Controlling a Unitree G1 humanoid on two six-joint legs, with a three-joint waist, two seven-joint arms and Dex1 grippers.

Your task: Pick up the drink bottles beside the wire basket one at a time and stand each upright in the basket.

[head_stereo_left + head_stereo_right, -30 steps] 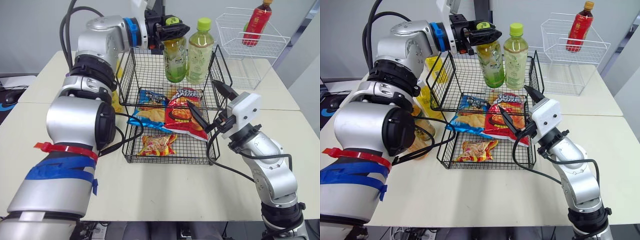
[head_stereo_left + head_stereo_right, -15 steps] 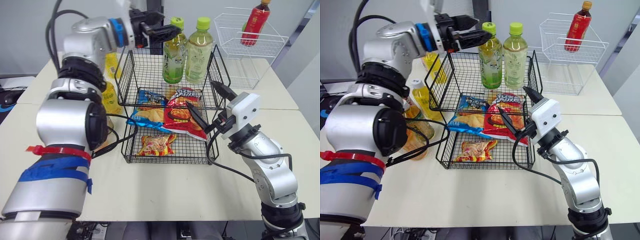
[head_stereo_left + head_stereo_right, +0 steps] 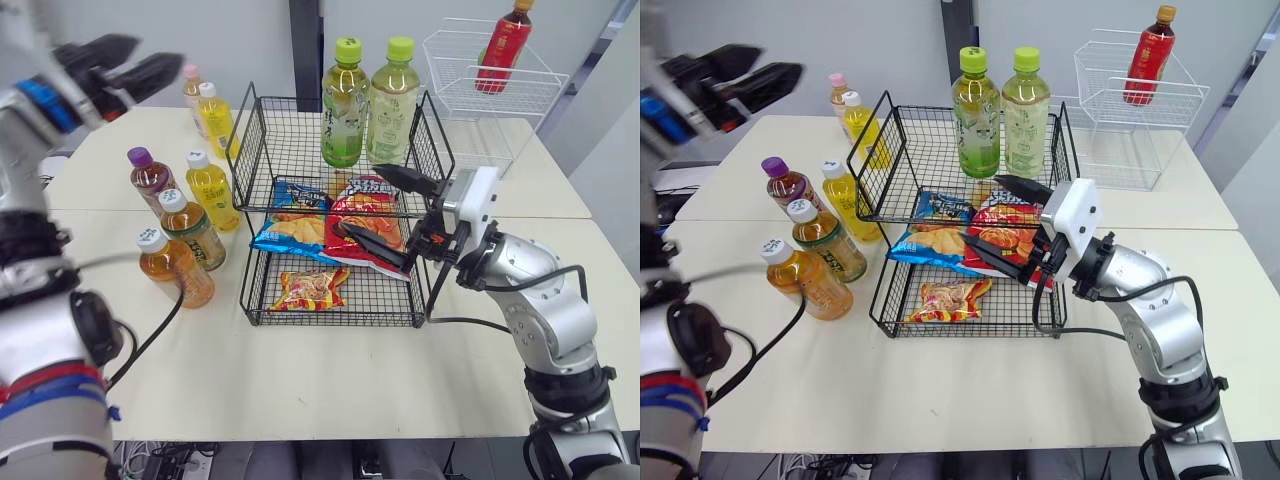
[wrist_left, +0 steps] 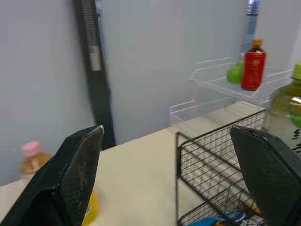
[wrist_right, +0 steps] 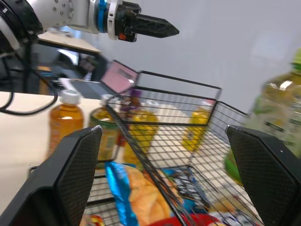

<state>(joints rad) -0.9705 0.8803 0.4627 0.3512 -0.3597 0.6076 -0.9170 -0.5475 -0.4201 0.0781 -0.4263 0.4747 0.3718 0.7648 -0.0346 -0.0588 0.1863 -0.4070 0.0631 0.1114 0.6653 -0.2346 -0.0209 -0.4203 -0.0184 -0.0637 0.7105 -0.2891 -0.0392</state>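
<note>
left gripper: arm raised high at the far left, over the table's back left corner, well apart from every bottle; black fingers spread wide, nothing between them; blue ring at the wrist.
right gripper: forearm bent in from the right, white wrist housing beside the basket's right wall; fingers parted and empty, reaching leftward over the front of the lower tier, the lower finger just above the red snack bag; contact cannot be told.
black two-tier wire basket: centre of the beige table.
in basket, upper tier: two clear green-tea bottles with lime-green caps, upright side by side at the back right, one left of the other.
lower tier: blue snack bag, the red bag, small orange snack packet.
beside basket, to its left, all upright: pink-capped bottle; yellow bottle with white cap; purple-capped dark tea bottle; second yellow bottle; green-labelled tea bottle; amber tea bottle.
white wire basket: back right, holding a red bottle.
writing: print on labels and bags, none legible.
</note>
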